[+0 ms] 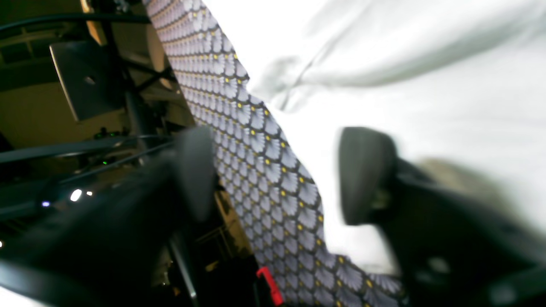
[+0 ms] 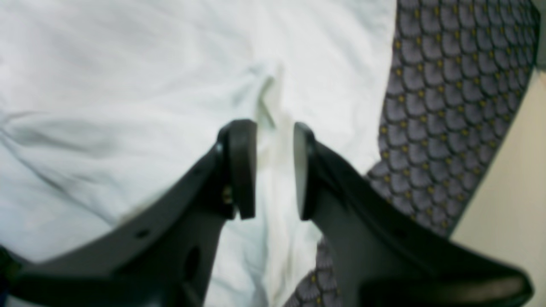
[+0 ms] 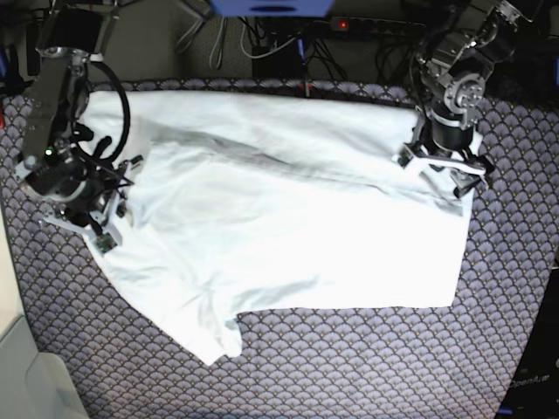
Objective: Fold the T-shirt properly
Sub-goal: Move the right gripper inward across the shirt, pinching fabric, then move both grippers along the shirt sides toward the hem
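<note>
The white T-shirt (image 3: 288,227) lies spread and wrinkled on the table, with a folded flap across its upper part. In the base view my left gripper (image 3: 441,173) stands over the shirt's right edge. Its fingers are wide apart in the left wrist view, where the gripper (image 1: 281,175) holds nothing and the shirt (image 1: 426,106) lies beyond. My right gripper (image 3: 120,206) sits at the shirt's left edge. In the right wrist view this gripper (image 2: 275,170) is open, and a small raised ridge of the shirt (image 2: 128,85) shows in the gap below the pads.
A purple scale-patterned tablecloth (image 3: 349,367) covers the table around the shirt. Cables and a power strip (image 3: 349,26) run along the back edge. The table's left edge drops off to a pale floor (image 2: 512,192).
</note>
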Tool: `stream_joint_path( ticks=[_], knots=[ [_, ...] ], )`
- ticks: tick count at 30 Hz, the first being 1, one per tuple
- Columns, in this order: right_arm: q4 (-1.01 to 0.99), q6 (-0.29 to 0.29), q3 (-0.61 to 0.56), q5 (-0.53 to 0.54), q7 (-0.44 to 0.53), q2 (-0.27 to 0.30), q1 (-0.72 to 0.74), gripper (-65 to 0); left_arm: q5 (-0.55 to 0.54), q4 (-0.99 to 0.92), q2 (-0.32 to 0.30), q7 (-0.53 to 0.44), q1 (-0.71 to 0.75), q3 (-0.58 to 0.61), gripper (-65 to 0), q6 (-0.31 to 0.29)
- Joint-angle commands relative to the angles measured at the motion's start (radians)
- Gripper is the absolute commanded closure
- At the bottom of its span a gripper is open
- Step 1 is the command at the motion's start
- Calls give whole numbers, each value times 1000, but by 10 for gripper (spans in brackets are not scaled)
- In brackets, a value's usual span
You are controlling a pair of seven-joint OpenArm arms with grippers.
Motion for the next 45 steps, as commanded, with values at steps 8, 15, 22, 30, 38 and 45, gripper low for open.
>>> stream_joint_path(
  ticks=[8,15,22,30,38,45],
  knots=[
    [11,-1,70,4,-1,15,-179,0,17,42,15,-7,49,-142,0,17],
    [8,-1,64,6,1,-65,-245,0,14,41,17,-12,50,-153,-3,17],
    [-64,-1,4,6,1,-93,-199,0,17,42,15,-4,53,-153,-3,18],
    [-67,-1,-152,11,-8,-96,-10,0,17,44,17,-4,73,-153,-3,18],
    [83,-1,-186,6,-50,-82,45,0,17,56,18,-4,79,-156,-3,18],
    [78,-1,-184,4,-48,9,69,0,16,58,106,-4,9,-224,-5,14]
  ],
)
